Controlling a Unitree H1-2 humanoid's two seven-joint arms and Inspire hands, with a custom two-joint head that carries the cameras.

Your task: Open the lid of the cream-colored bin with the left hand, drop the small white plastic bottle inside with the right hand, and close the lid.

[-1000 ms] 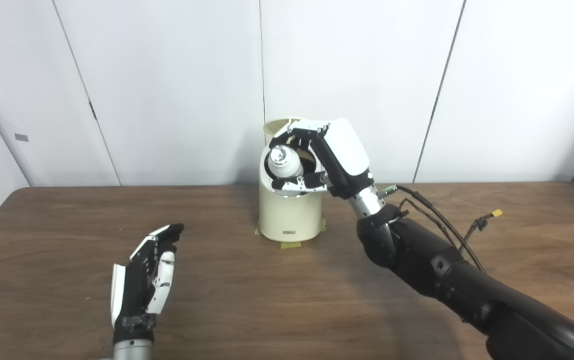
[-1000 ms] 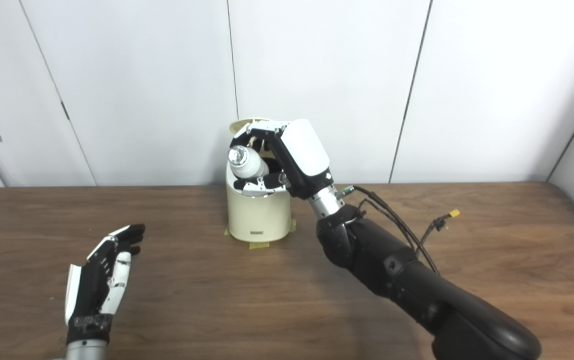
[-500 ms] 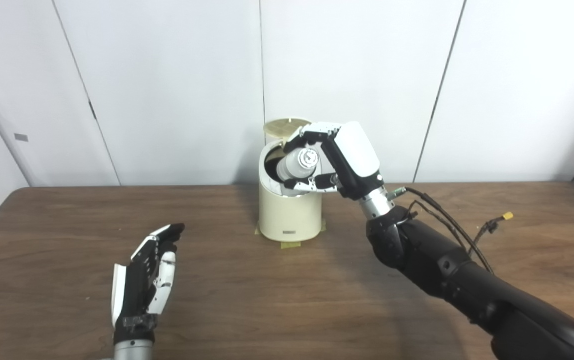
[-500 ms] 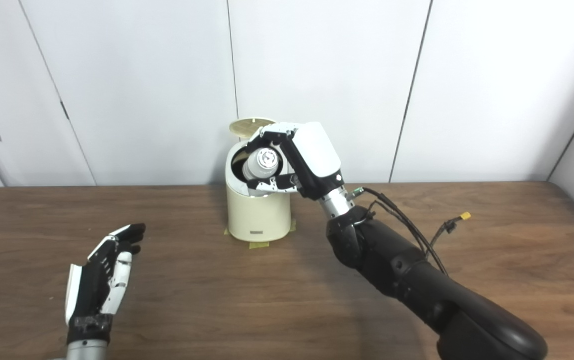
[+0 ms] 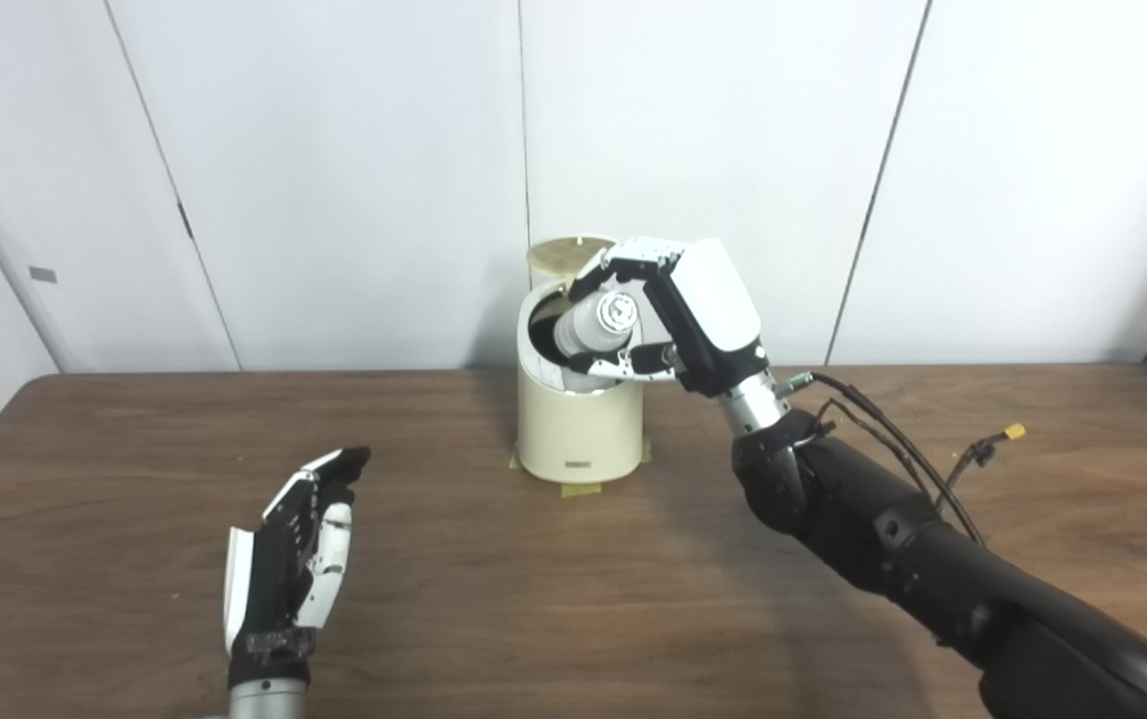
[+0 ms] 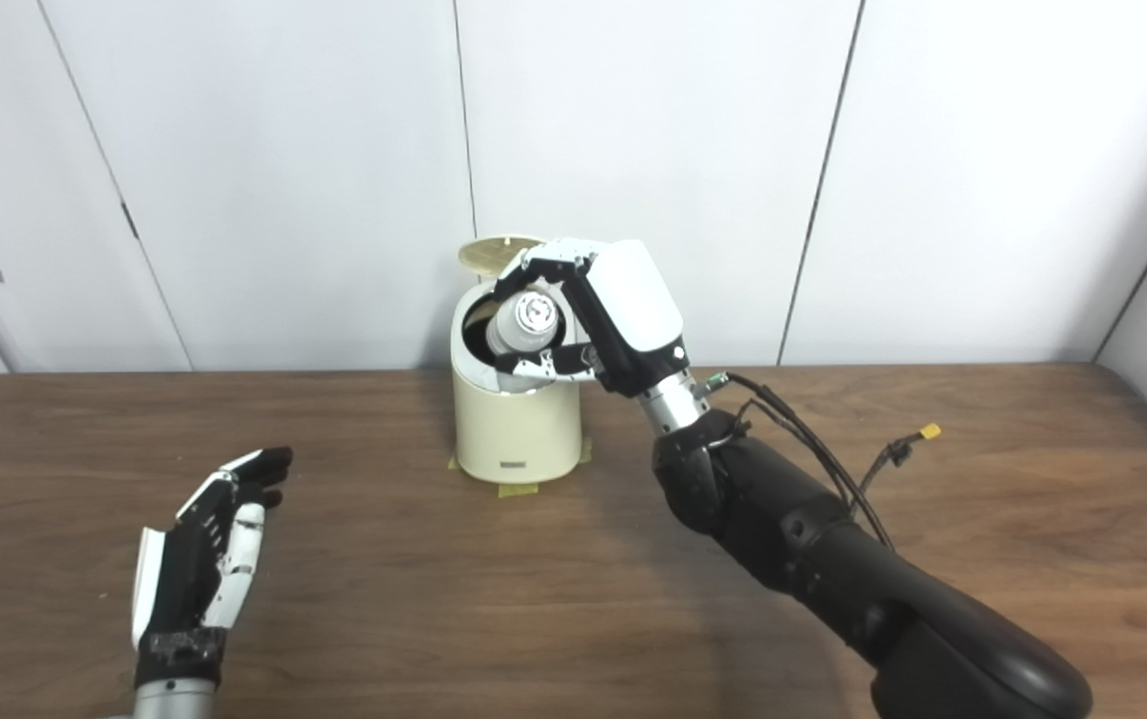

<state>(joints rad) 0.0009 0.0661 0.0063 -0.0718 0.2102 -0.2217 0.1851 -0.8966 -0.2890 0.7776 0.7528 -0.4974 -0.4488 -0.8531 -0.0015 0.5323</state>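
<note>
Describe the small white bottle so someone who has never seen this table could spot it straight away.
Start at the cream-colored bin, which stands at the far middle of the brown table with its lid tipped up behind it. Just over its open mouth, the right hand grips the small white bottle. It is the only thing held, lying tilted with its round end facing the camera.

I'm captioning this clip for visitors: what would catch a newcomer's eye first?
The right hand holding a small white bottle tilted over the mouth of the cream bin, at the table's far middle. The bin's lid stands open behind it. The left hand waits open, near left.
</note>
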